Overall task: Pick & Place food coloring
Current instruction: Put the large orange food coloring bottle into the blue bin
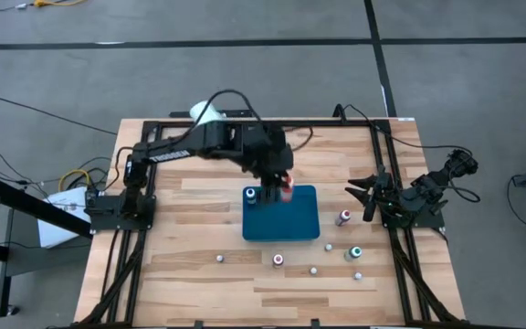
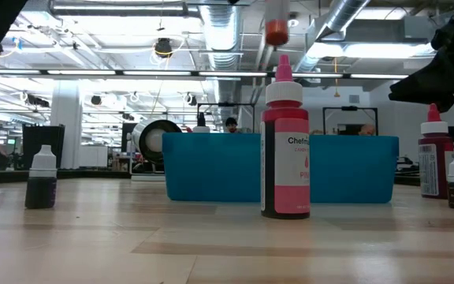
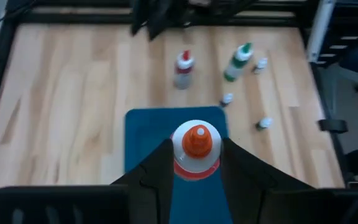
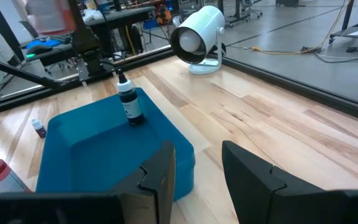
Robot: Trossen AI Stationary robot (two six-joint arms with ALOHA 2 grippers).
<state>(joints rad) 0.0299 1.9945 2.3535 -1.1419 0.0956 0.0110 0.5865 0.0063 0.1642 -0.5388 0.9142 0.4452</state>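
Observation:
My left gripper (image 1: 281,185) hangs over the far part of the teal tray (image 1: 299,224), shut on a food coloring bottle (image 3: 196,144) with a white cap and orange tip. The low view shows this bottle (image 2: 277,28) well above the tray (image 2: 345,170). A dark bottle (image 4: 128,102) stands upright inside the tray near its far left corner. Several more small bottles stand on the table, among them a red-capped one (image 1: 343,217) and a green-capped one (image 1: 355,252). My right gripper (image 4: 196,152) waits open at the table's right side (image 1: 365,194). My left gripper pinches the bottle between its two fingers (image 3: 157,168), one on either side of the body just below the white cap (image 3: 180,163). The fingers come from above, pointing down. The bottle is upright, tip up, and lifted clear above the tray.
A pink bottle (image 2: 284,150) stands on the table nearest the low camera, in front of the tray. Small bottles (image 1: 278,260) (image 1: 220,259) (image 1: 313,270) dot the near half of the table. A big white cylinder (image 4: 197,34) stands at the far edge. A black frame rims the table.

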